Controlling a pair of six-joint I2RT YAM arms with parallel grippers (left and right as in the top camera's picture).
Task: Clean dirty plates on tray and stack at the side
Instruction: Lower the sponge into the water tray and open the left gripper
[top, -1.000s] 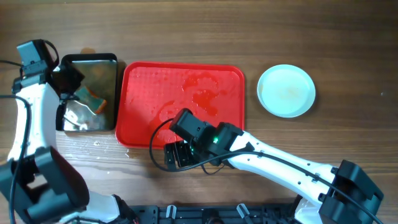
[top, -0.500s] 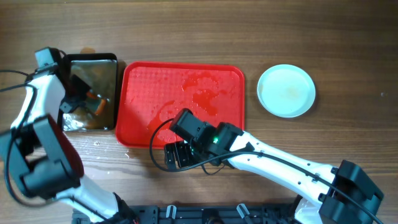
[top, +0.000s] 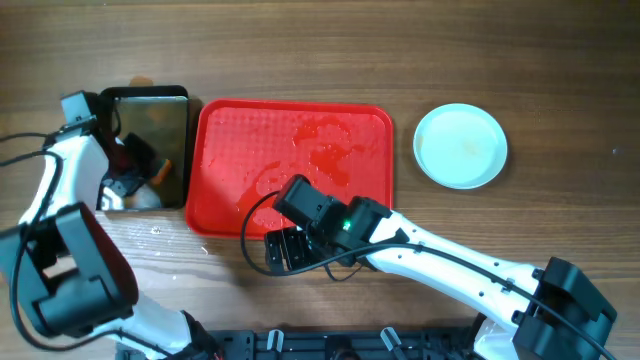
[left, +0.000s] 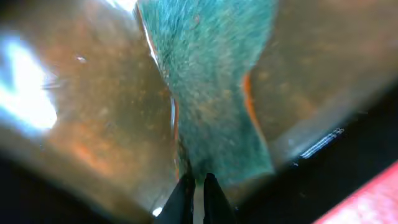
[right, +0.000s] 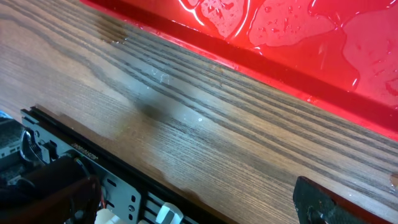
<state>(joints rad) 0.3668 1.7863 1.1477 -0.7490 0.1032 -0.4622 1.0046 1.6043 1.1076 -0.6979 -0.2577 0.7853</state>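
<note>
The red tray (top: 230, 140) lies at the table's middle, wet with water smears and bare of plates; its front rim shows in the right wrist view (right: 261, 68). A pale mint-white plate (top: 460, 146) sits on the table to the tray's right; whether others lie under it I cannot tell. My left gripper (top: 125, 177) is inside the black pan (top: 170, 100), shut on a green sponge with an orange edge (left: 205, 81), fingertips (left: 196, 186) pinching its lower end. My right gripper (top: 285, 248) hovers over the wood just in front of the tray, open and empty; both fingers show.
The black shiny metal pan stands left of the tray, holding brownish water (left: 93, 124). A black equipment rail (right: 93, 168) runs along the table's front edge (top: 330, 345). Water drops lie on the wood near the tray's front left corner (top: 155, 232).
My left arm has swung lower over the pan, and its gripper with the sponge has moved toward the pan's front. The right arm has not moved.
</note>
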